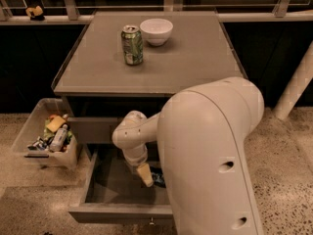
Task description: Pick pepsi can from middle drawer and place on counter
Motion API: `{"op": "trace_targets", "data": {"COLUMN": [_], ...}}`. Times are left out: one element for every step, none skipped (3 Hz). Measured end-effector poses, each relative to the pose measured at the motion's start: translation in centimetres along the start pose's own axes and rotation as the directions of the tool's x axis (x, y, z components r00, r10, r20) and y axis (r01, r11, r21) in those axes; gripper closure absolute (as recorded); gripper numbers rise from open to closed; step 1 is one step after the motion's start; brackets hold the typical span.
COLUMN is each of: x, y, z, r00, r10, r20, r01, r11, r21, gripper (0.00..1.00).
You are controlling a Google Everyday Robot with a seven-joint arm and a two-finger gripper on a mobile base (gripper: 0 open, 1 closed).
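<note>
While in drawer, gripper beside can

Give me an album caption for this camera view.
Gripper down in the open middle drawer at the pepsi can, with a green can and white bowl on the counter.

There are two drink cans. One green-patterned can with a silver top stands at 11 o'clock on the one flat grey counter. One small dark blue pepsi can is in the drawer. One round white bowl sits at 12 o'clock. One wide grey middle drawer is open at 6 o'clock. One clear plastic bin stands at 9 o'clock. One gripper hangs inside the drawer, just beside the blue can.
</note>
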State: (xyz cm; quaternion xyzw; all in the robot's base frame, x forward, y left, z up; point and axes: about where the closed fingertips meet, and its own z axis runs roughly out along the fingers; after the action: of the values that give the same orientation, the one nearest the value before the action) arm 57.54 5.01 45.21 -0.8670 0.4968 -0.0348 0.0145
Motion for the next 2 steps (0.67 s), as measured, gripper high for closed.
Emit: {"op": "trace_targets", "data": {"x": [0.0,1.0], "y": [-0.5,1.4], "z": [-0.2,0.5], "r00": [1.0,0.998], "r10": [0.001,0.031], "r20": [-0.002,0.048], "r01": [-0.001,-0.033], "r11": [1.0,0.9985], "r21": [0.005,0.044], "gripper": [0.0,0.0]}}
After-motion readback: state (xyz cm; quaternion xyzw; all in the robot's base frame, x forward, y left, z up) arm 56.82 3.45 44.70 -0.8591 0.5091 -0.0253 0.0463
